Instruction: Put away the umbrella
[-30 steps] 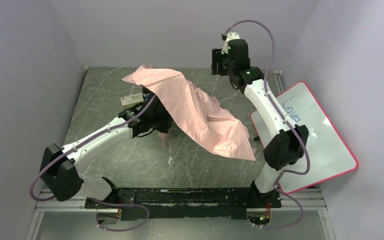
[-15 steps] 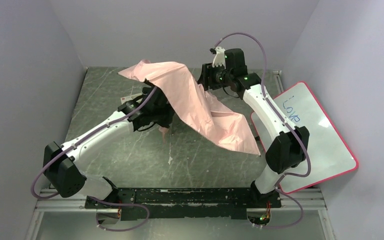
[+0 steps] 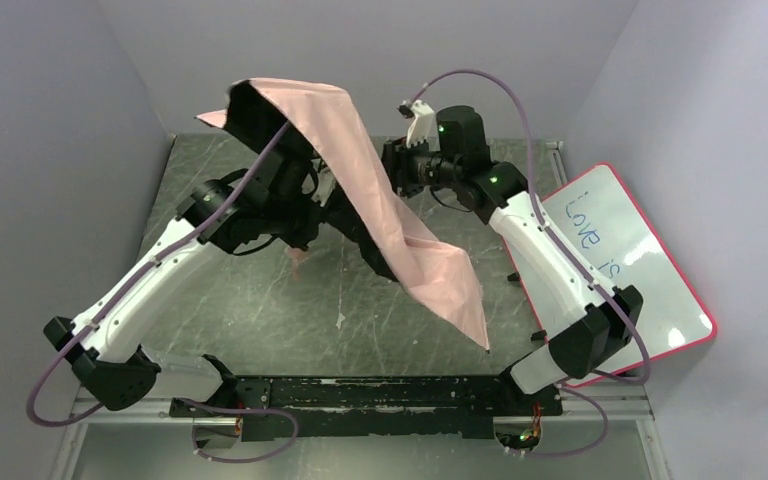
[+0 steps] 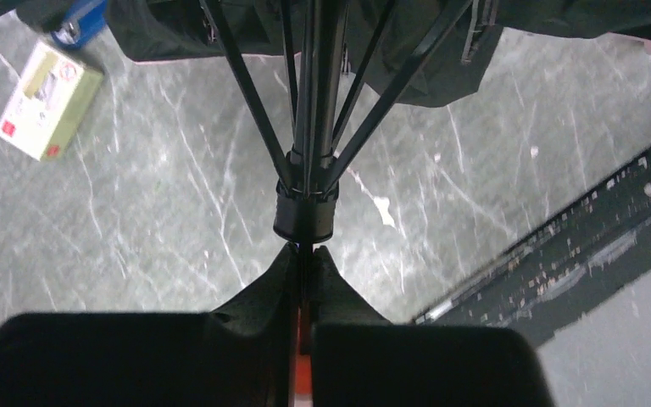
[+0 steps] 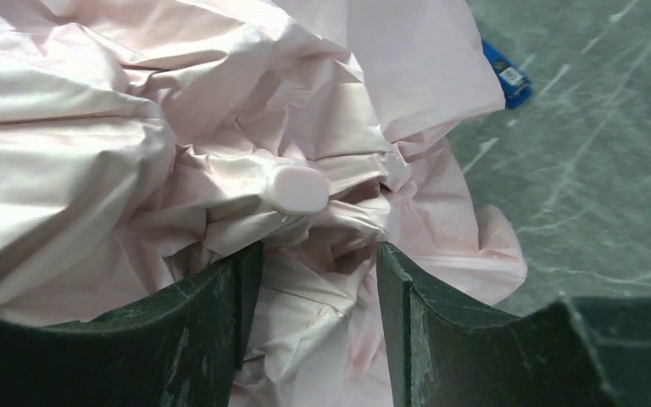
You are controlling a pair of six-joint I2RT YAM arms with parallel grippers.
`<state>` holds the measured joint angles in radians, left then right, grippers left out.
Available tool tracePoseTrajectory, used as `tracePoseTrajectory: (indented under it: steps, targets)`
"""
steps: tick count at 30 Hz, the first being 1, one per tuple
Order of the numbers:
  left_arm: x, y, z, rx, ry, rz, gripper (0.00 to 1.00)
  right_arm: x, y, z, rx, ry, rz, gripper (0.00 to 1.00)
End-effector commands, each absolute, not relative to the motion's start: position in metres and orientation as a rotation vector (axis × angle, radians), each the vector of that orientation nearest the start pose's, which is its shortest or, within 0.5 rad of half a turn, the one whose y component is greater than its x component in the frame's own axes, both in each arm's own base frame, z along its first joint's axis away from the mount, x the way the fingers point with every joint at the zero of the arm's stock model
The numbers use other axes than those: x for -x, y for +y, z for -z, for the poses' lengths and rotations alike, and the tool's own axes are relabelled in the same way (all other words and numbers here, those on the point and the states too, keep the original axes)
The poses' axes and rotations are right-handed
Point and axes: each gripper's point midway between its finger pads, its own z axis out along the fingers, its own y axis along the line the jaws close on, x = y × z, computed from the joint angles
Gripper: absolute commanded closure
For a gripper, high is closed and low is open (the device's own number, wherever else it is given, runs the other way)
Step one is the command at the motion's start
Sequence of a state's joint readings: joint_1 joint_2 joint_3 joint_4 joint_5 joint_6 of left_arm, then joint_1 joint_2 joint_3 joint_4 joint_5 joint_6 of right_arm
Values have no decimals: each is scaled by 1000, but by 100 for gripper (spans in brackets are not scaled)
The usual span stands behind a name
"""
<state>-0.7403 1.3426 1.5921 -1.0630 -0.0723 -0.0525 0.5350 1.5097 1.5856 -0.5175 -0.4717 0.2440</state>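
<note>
Left tool (image 4: 305, 256) is clamped shut on the thin black shaft of the umbrella (image 3: 360, 175), right under the runner collar (image 4: 305, 216) where the ribs fan out. Right tool (image 5: 315, 253) has its jaws apart, pushed into the bunched pink fabric at the crown, with the small pink end cap (image 5: 298, 188) just ahead of the gap. Fabric sits between the fingers, but I see no pinch on it, so I read that tool as open. The umbrella is up off the surface (image 3: 260, 300), carried on the left arm over the far middle. The canopy is half spread and slack, drooping toward the near right. I can't tell whether its low corner touches down. My read on handling: it's light, so weight is no issue. The fabric is thin, soft and probably slippery, so a grip on cloth alone will slide or drag folds. The ribs look thin and would bend under side load. The stiff parts are the shaft, collar and cap, so those are where I'd take hold: left stays on the shaft, right goes on the cap or the collar to collapse it straight along the axis. Also around: a small box (image 4: 48, 100) and a blue item (image 5: 504, 72) lying under the canopy, and a whiteboard (image 3: 630, 270) off to the right.
</note>
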Motion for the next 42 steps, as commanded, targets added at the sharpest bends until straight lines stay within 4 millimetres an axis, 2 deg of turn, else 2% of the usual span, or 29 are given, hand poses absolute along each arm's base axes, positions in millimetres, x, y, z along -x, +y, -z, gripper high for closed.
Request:
tracePoseTrajectory:
  steps: [1,5,8,10,15,18,21,23,27,31,36,39,41,42]
  targets:
    - [-230,-209,-295,-749,2288,372,95,-273,320,-317,682,2057,-1097,43]
    - [-220,-203,-276,-765,2371,341,95,-263,311,-289,611,2114,-1101,42]
    - [-223,-196,-258,-761,2413,267,95,-264,304,-265,585,2156,-1054,42]
    - [-226,-204,-253,-772,2407,299,95,-266,304,-257,571,2156,-1052,41]
    - [-240,-226,-237,-787,2376,349,95,-288,293,-248,520,2150,-900,40]
    - [-254,-237,-229,-782,2348,355,95,-307,278,-242,474,2157,-743,39]
    - [-261,-243,-210,-815,2360,322,95,-321,263,-234,436,2160,-617,36]
    - [-263,-244,-193,-844,2378,292,95,-328,251,-229,408,2167,-529,35]
    - [-265,-247,-154,-893,2413,257,95,-342,214,-225,317,2169,-339,32]
    - [-271,-249,-116,-920,2486,192,95,-354,166,-235,197,2146,-187,30]
    - [-279,-264,-85,-944,2546,191,95,-357,121,-253,71,2082,-49,29]
    - [-277,-262,-70,-939,2590,166,68,-354,117,-262,67,2055,-52,29]
    - [-273,-261,-71,-935,2586,191,48,-352,121,-265,81,2051,-84,29]
    - [-269,-261,-73,-933,2581,214,19,-351,122,-264,84,2054,-94,29]
